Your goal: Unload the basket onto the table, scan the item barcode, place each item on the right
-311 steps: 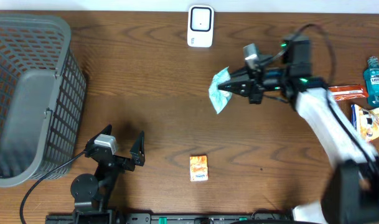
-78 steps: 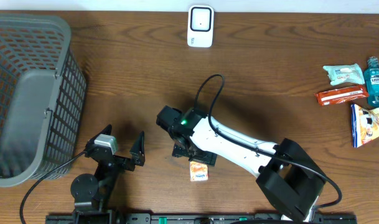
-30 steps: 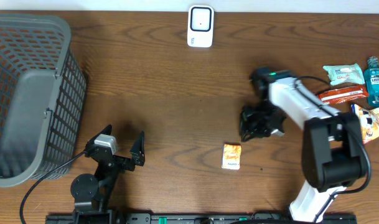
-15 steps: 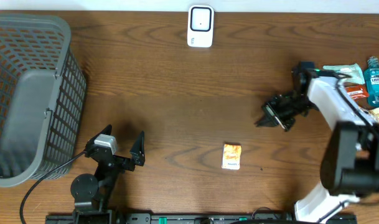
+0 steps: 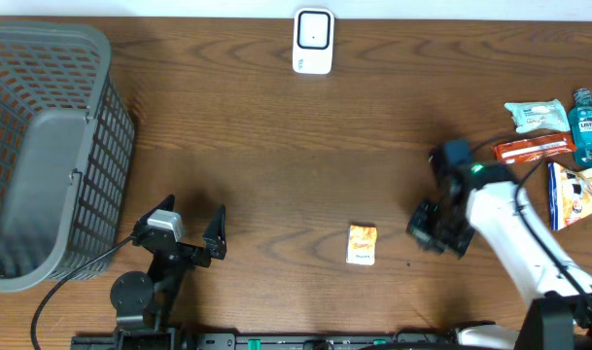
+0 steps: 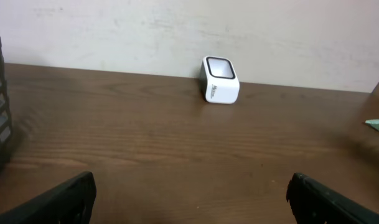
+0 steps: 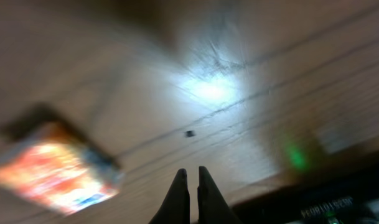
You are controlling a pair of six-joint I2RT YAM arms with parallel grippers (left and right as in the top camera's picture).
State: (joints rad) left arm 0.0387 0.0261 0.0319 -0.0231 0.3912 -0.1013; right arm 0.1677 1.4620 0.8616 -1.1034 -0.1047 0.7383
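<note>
A small orange packet lies flat near the table's front edge and shows blurred in the right wrist view. The white scanner stands at the back centre, and the left wrist view shows it upright. My right gripper hovers just right of the packet, apart from it. Its fingers are shut with nothing between them. My left gripper rests at the front left, wide open and empty.
A grey mesh basket fills the left side. At the far right lie a wipes pack, a blue mouthwash bottle, a red-orange packet and a box.
My right arm swung from the right side down toward the front, ending beside the orange packet, and its jaws closed. The packet shifted a little right and back; the left arm stayed put.
</note>
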